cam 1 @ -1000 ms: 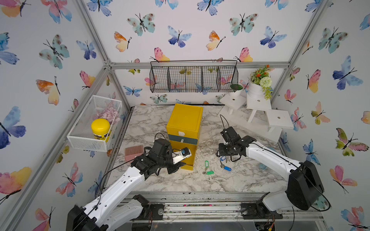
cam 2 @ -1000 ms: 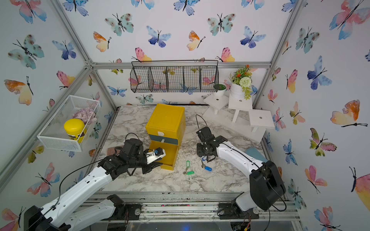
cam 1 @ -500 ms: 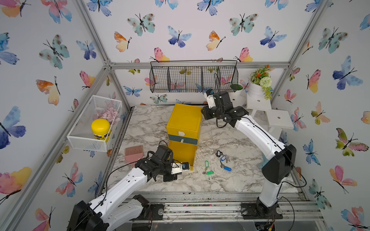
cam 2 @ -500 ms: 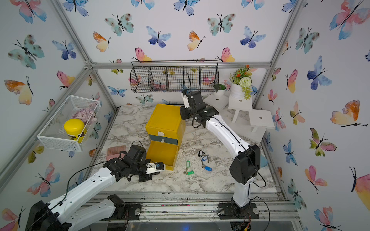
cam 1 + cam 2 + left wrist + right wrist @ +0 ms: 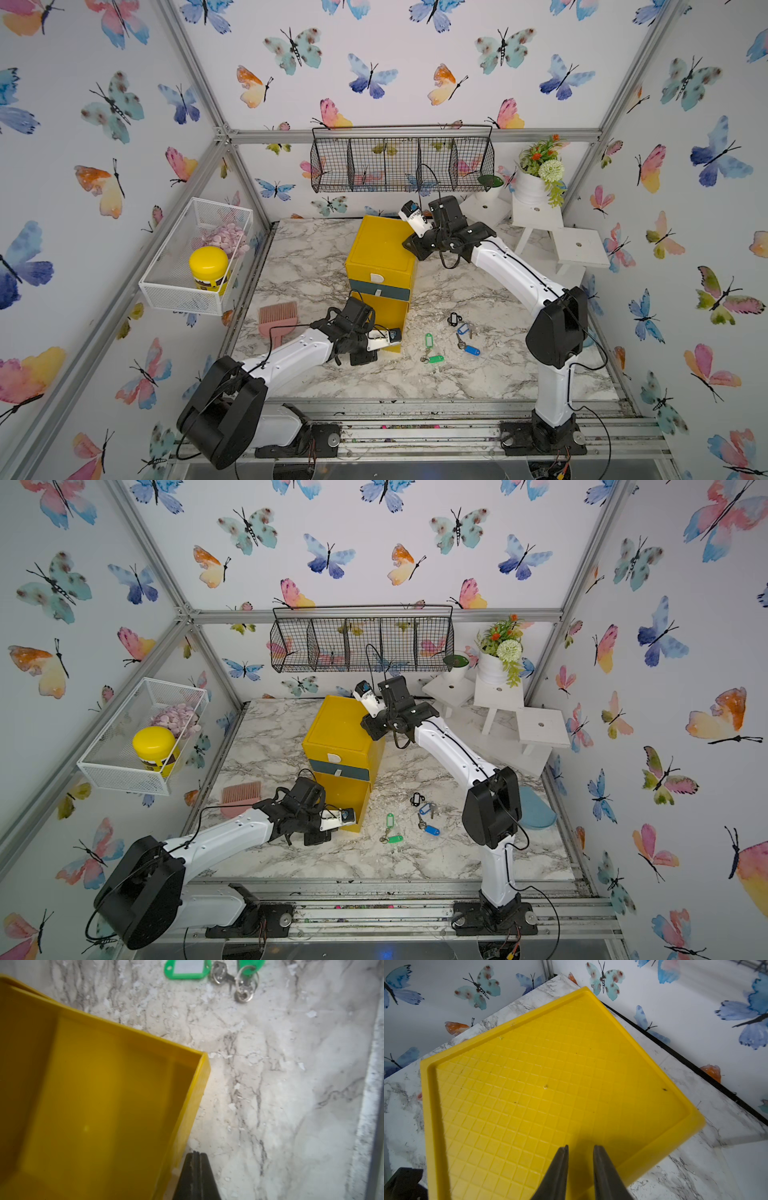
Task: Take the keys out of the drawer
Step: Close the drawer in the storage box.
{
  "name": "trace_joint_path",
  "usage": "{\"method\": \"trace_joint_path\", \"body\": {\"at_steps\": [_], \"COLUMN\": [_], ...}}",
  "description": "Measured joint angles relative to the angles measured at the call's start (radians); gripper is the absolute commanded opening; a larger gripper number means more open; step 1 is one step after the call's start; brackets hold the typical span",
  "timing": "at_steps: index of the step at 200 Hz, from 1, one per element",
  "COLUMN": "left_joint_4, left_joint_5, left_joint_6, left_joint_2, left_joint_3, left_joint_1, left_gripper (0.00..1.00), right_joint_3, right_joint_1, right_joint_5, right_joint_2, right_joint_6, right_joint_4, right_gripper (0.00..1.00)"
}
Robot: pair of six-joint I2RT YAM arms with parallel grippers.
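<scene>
Glowing yellow over the cabinet (image 5: pixel 380 253), grid-patterned on top. Showing green, blue and black tags among the keys (image 5: pixel 472 350) at four o'clock, on grey-veined white table (image 5: pixel 478 376).

Green-tagged keys (image 5: pixel 219 972) cut off, drawer (image 5: pixel 93 1095) interior blurred

Five key tags (image 5: pixel 428 340) lie right of the left gripper (image 5: pixel 196 1155): two green, two blue, one black. One yellow cabinet (image 5: pixel 550 1084) under the right gripper (image 5: pixel 580 1147). One brush (image 5: pixel 277 318), two baskets (image 5: pixel 401 160), three stools (image 5: pixel 577 247).
</scene>
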Motion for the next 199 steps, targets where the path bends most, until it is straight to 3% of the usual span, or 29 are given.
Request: {"method": "trace_joint_path", "body": {"at_steps": [95,156,199], "left_joint_4": [0.322,0.5,0.584], "left_joint_5": [-0.154,-0.269,-0.331], "left_joint_6": [-0.04,-0.169,-0.251], "left_joint_2": [0.177,0.304,0.314], "left_joint_3": [0.046,0.09,0.071], "left_joint_1": [0.01,-0.002,-0.021], "left_gripper": [0.0,0.07,0.16], "right_joint_3": [0.018,0.017,0.019], "right_joint_1": [0.001,0.002,0.003], "right_joint_5": [-0.005,0.019,0.022], "right_joint_2": [0.017,0.015,0.015], "right_joint_6": [-0.069,-0.084,-0.087], "right_joint_4": [-0.01,-0.02,-0.023], "right_gripper": [0.26,0.25,0.26]}}
